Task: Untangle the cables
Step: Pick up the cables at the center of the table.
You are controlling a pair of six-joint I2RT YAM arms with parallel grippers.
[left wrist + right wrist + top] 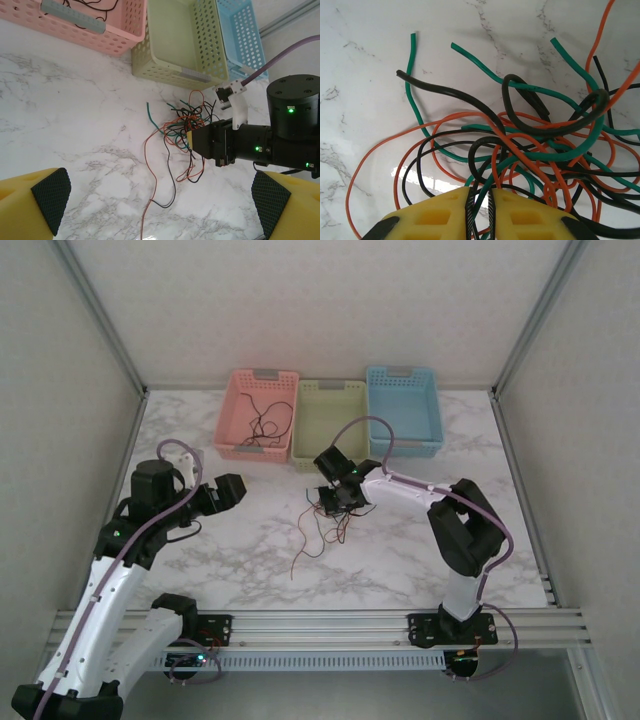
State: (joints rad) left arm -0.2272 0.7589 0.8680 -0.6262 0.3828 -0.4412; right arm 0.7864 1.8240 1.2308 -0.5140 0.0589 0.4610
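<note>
The cables lie as a tangle of thin black, orange and green wires on the marble table, with loose ends trailing toward the near edge. My right gripper is down in the tangle. Up close, its yellow fingers stand almost together, and the right gripper has a green strand and a black one of the cables between the pads, not yet pinched. My left gripper hovers to the left, apart from the tangle. In its own view the left gripper is wide open above bare marble, with the cables farther ahead.
Three baskets stand in a row at the back: pink, green and blue. A black wire lies in the pink one. Grey walls close in both sides, and an aluminium rail runs along the near edge.
</note>
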